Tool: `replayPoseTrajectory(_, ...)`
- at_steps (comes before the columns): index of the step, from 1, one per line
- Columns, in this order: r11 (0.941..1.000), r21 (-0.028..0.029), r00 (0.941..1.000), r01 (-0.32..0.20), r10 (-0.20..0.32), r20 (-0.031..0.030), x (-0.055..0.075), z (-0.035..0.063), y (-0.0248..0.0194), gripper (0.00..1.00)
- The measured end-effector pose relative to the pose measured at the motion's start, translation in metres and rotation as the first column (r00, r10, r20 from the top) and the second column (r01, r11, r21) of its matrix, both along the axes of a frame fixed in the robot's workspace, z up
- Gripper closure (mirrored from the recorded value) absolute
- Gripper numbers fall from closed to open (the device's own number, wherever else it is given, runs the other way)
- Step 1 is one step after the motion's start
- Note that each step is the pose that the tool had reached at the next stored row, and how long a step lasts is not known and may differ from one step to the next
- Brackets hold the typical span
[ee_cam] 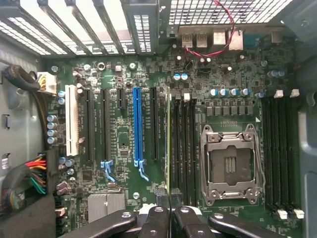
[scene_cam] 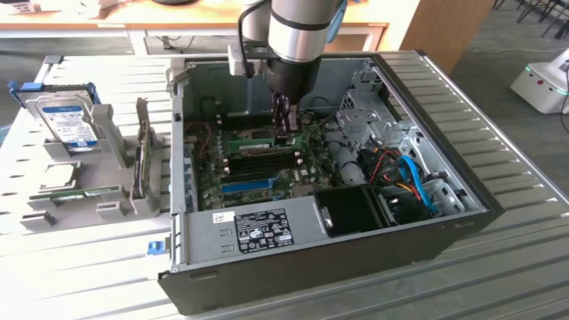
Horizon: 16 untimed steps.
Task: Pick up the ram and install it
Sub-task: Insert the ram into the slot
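The ram (ee_cam: 168, 148) appears edge-on as a thin green strip, standing along one of the black memory slots beside the CPU socket (ee_cam: 229, 161). My gripper (ee_cam: 170, 218) has its dark fingers pressed together on the strip's near end. In the exterior view the arm reaches down into the open computer case (scene_cam: 462, 220). There the gripper (scene_cam: 284, 133) stands over the motherboard, with the green ram (scene_cam: 252, 141) lying toward the exterior view's left of the fingertips. Whether the ram is fully seated in the slot cannot be told.
A blue slot (ee_cam: 137, 124) and a white slot (ee_cam: 72, 121) run parallel to the memory slots. Cables (scene_cam: 414, 177) and the drive cage crowd the case's right side. Outside, a grey holder carries a hard drive (scene_cam: 71, 123), an upright card (scene_cam: 140, 160) and another green stick (scene_cam: 84, 195).
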<state>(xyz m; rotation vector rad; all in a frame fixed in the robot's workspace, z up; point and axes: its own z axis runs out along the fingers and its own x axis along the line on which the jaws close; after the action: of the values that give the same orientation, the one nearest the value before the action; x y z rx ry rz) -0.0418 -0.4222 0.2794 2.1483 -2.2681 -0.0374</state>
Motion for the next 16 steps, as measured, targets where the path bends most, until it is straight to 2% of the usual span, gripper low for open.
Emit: replayPoseTrajectory(16, 0.9999, 0.0, 0.9999, 0.015, -0.015, 0.0, 0.0, -0.0237, 0.0, 0.88)
